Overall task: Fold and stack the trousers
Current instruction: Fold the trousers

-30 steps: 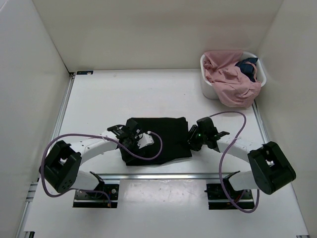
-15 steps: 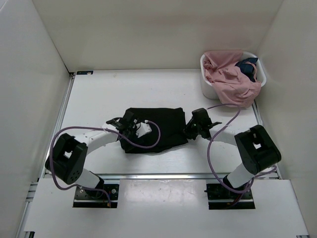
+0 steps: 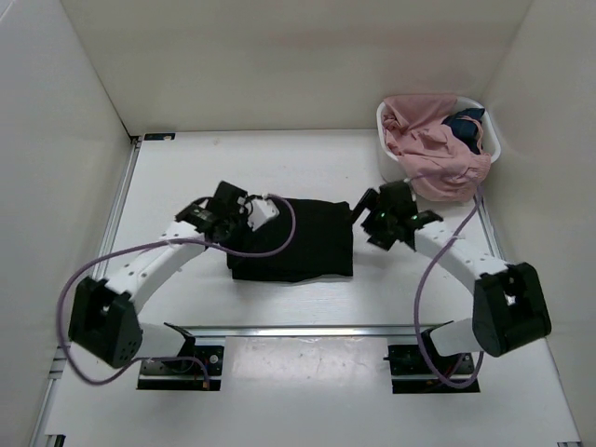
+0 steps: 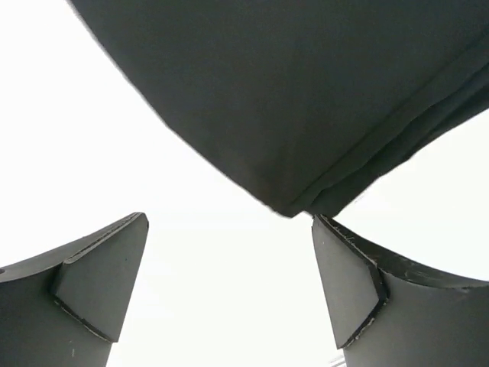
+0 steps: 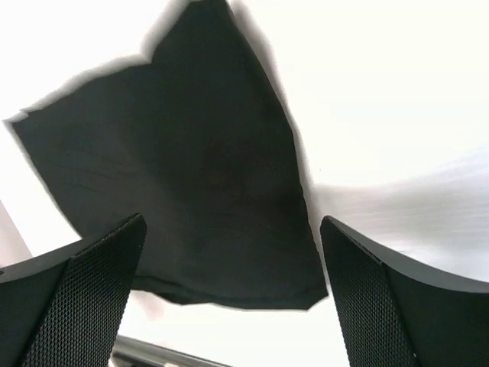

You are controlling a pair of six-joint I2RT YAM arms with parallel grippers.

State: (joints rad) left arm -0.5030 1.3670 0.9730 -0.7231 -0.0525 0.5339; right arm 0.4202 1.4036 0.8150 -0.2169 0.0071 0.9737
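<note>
- The left gripper (image 3: 250, 210) sits at the 10 o'clock corner of the trousers (image 3: 307, 244); in the left wrist view this gripper (image 4: 229, 222) has its two fingers (image 4: 99, 283) spread wide with nothing between them; a folded corner of the trousers (image 4: 306, 92) lies just ahead of the fingertips, and neither finger touches it.
- The right gripper (image 3: 366, 209) is at the trousers' 2 o'clock corner, just beside the cloth edge; in the right wrist view this gripper (image 5: 233, 222) is also spread wide and holds nothing; the trousers (image 5: 191, 168) lie flat beyond its fingers (image 5: 382, 306), apart from both.
- The trousers form one black folded bundle, roughly square, near the middle of the table (image 3: 186, 177), a little toward 6 o'clock; layered edges show along one side in the left wrist view.
- Count: one pair of trousers; two arms, each with one gripper; one white basket (image 3: 391, 166) at the table's 2 o'clock corner; one pink garment (image 3: 433, 149) heaped in it and spilling over its rim; one dark blue garment (image 3: 466, 126) tucked at the basket's 2 o'clock side.
</note>
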